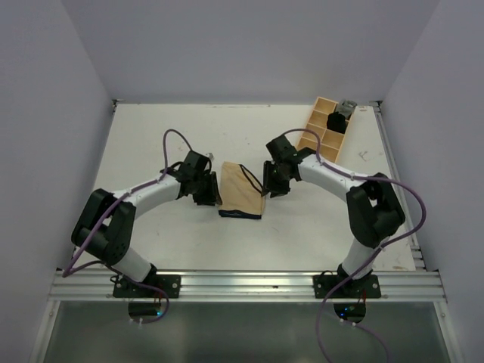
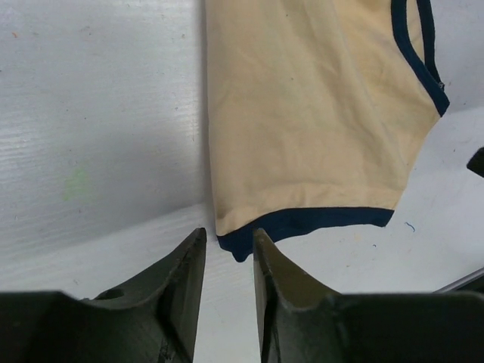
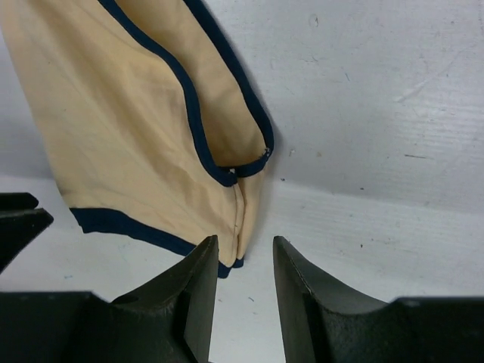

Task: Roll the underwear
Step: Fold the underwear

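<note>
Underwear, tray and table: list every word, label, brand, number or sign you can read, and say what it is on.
None can be read.
The underwear shows plain cloth and dark trim, no label.
The tray bears no print.
Small marks on the table are too small to read.

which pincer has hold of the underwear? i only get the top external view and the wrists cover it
observer: neither. the left wrist view shows the left pincer with its jaws apart, the underwear and its dark-trimmed corner lying right at the tips, unclamped.
operator: and the right one
observer: the right pincer is open too; the hem corner sits at the mouth of its gap on the table, not pinched.
operator: any roll started
observer: none shows; both wrist views have the fabric lying flat.
</note>
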